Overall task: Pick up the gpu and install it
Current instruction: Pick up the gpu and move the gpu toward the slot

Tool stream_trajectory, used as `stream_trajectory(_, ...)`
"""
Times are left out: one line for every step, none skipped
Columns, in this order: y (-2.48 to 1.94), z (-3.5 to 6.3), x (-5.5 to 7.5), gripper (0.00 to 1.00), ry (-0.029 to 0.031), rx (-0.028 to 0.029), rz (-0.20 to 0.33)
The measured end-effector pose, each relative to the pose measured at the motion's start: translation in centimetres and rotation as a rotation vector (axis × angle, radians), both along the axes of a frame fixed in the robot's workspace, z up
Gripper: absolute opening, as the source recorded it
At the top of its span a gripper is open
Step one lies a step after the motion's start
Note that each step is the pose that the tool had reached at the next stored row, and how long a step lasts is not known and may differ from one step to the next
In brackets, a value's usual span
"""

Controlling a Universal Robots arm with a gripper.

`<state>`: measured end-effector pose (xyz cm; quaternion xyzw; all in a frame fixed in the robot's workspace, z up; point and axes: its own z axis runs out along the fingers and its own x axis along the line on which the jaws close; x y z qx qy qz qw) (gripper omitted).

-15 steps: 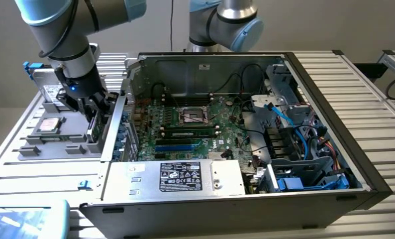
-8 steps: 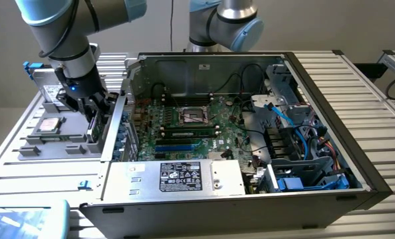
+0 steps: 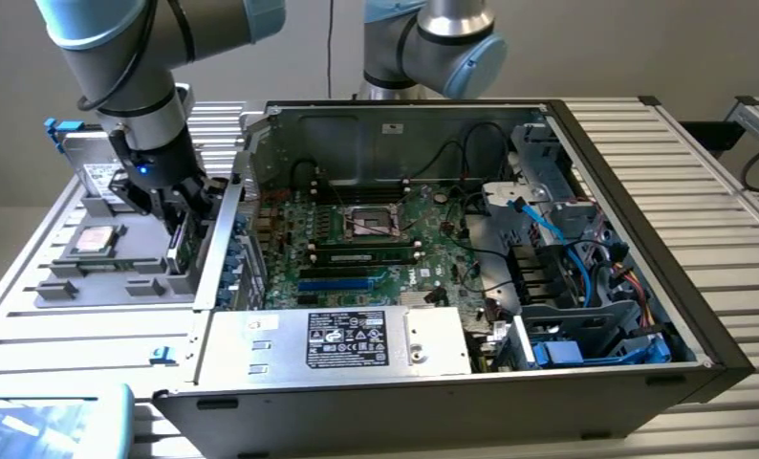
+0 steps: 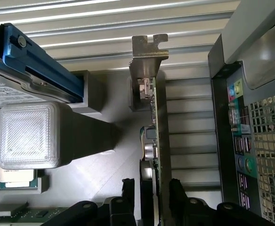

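Observation:
The gpu (image 4: pixel 155 136) stands on edge in the grey holder tray (image 3: pixel 99 282), just outside the open computer case (image 3: pixel 635 220) on the exterior view's left. It is a thin green card with a black cooler on one face. Its silver end bracket (image 4: pixel 149 52) is at the far end from my wrist. My gripper (image 4: pixel 151 193) is lowered over the card's near end and is open, with one black finger (image 4: pixel 128 188) on each side of it. In the exterior view, the gripper (image 3: pixel 182 225) sits low at the tray's edge next to the case wall, and its fingers hide most of the card.
A silver hard drive (image 4: pixel 15 89) with a blue rail, a processor chip (image 4: pixel 17 181) and a memory stick (image 4: pixel 10 214) share the tray. Inside the case are the motherboard with blue slots (image 3: pixel 341 279), the power supply (image 3: pixel 354 339) and cables (image 3: pixel 546 229). The case's rear panel (image 4: pixel 243 141) stands close beside the card.

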<state>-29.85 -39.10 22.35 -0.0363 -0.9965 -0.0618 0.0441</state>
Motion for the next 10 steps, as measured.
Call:
stream_trajectory(0.00, 0.00, 0.00, 0.44, 0.0050, -0.0001, 0.000)
stream_trajectory(0.00, -0.01, 0.00, 0.44, 0.0091, -0.0001, 0.000)
stream_trajectory(0.00, -0.02, 0.01, 0.44, 0.0138, -0.0001, 0.000)
stream_trajectory(0.00, -0.02, 0.02, 0.44, 0.0170, -0.0001, 0.000)
stream_trajectory(0.00, -0.02, 0.02, 0.44, 0.0175, -0.0002, 0.000)
stream_trajectory(0.00, -0.02, 0.02, 0.44, 0.0176, -0.0002, 0.000)
stream_trajectory(0.00, -0.02, 0.03, 0.44, 0.0176, -0.0002, 0.000)
stream_trajectory(0.00, -0.04, 0.05, 0.44, 0.0174, -0.0001, 0.000)
stream_trajectory(0.00, -0.04, 0.05, 0.44, 0.0175, -0.0001, 0.000)
stream_trajectory(0.00, -0.04, 0.06, 0.44, 0.0174, -0.0001, 0.000)
